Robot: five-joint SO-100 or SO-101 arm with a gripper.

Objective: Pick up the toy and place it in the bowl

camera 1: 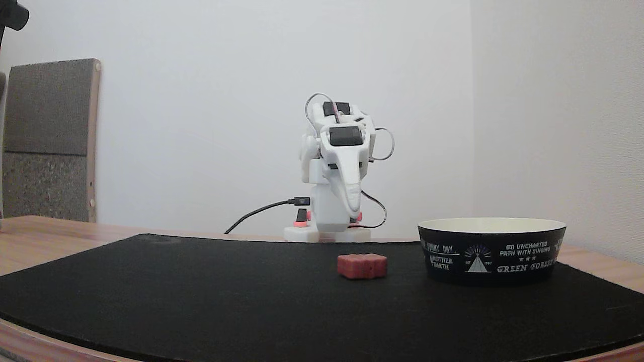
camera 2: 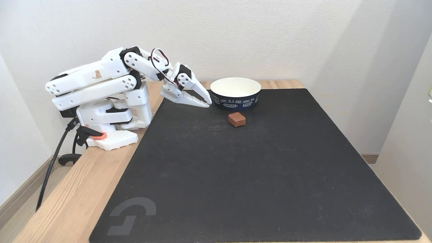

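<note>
Home room – wooden desk (camera 2: 77, 189), skirting board (camera 2: 23, 192)

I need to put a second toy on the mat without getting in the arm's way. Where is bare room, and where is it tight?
The black mat is bare across its whole near half and along the side away from the arm. It is crowded at the far edge, where the bowl, the toy just before it and the gripper sit close together.
</note>
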